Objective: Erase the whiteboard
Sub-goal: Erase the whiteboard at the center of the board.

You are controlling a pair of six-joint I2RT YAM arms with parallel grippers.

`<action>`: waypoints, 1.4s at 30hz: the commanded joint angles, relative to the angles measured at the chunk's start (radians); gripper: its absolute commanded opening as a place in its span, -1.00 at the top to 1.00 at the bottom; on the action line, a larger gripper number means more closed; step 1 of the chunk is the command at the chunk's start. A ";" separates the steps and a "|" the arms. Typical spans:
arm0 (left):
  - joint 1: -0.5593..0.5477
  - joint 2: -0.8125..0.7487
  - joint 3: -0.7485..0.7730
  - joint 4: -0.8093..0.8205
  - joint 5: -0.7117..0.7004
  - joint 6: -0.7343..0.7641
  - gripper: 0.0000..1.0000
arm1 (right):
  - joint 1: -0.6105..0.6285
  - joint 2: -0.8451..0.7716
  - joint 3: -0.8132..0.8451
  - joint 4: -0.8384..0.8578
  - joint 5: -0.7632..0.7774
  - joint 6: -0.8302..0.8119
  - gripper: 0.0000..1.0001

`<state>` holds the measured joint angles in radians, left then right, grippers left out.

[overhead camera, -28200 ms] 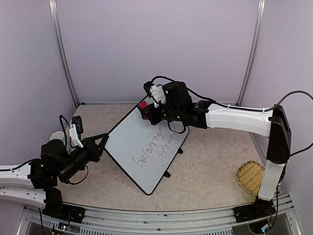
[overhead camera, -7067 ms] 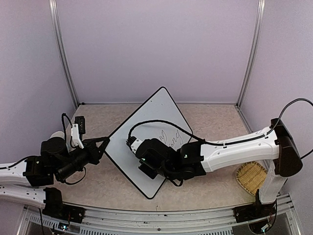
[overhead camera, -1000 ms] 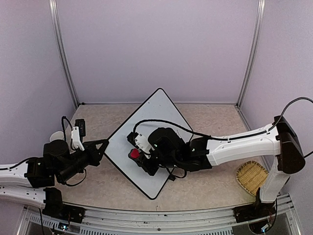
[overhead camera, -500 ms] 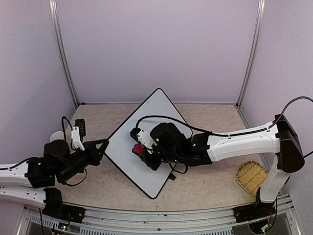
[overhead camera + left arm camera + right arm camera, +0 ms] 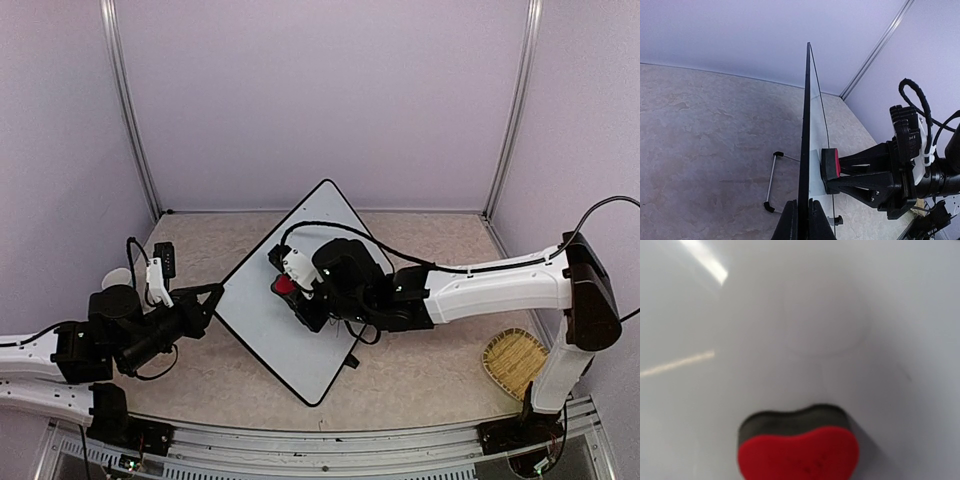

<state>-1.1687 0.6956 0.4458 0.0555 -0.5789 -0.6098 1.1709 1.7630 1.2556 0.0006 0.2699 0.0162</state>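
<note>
The whiteboard (image 5: 262, 312) stands tilted on the table, and its white face still shows a few strokes of writing by the right gripper. My left gripper (image 5: 212, 298) is shut on the black frame at its left edge. In the left wrist view the fingers (image 5: 790, 222) clamp the edge-on whiteboard (image 5: 805, 130). My right gripper (image 5: 293, 292) is shut on a red and black eraser (image 5: 284, 285), with the black pad pressed against the board's face near the middle. The eraser also shows in the left wrist view (image 5: 830, 163) and in the right wrist view (image 5: 799, 450), against the board's face (image 5: 815, 315).
A wicker basket (image 5: 512, 362) lies at the right near the right arm's base. The board's wire stand (image 5: 771, 180) and small black feet (image 5: 350, 362) rest on the beige table. Walls close the back and sides.
My right gripper has slid the eraser up the board, away from the near edge. The handwriting seen in the earliest frames is mostly gone, with a few strokes left. The left gripper has kept its hold.
</note>
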 commanded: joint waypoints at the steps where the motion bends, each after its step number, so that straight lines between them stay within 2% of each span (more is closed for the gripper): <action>1: -0.028 0.019 -0.002 -0.049 0.142 0.054 1.00 | -0.015 0.029 0.015 0.075 0.009 -0.004 0.59; 10: -0.029 0.001 -0.009 -0.056 0.137 0.054 1.00 | -0.014 0.027 -0.124 0.088 -0.026 0.088 0.60; 29: -0.029 0.012 -0.002 -0.052 0.142 0.053 1.00 | -0.014 -0.033 -0.348 0.052 0.037 0.163 0.61; 36: -0.028 0.035 -0.001 -0.035 0.148 0.053 1.00 | 0.003 -0.045 -0.333 0.072 0.018 0.158 0.61; 40: -0.028 0.044 0.002 -0.031 0.152 0.053 1.00 | 0.027 -0.035 -0.265 0.075 0.013 0.129 0.61; 42: -0.029 0.040 0.003 -0.035 0.151 0.052 1.00 | 0.038 -0.017 -0.207 0.022 0.023 0.114 0.61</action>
<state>-1.1687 0.7055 0.4458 0.0677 -0.5842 -0.6201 1.1805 1.6882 0.9638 0.1326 0.3187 0.1650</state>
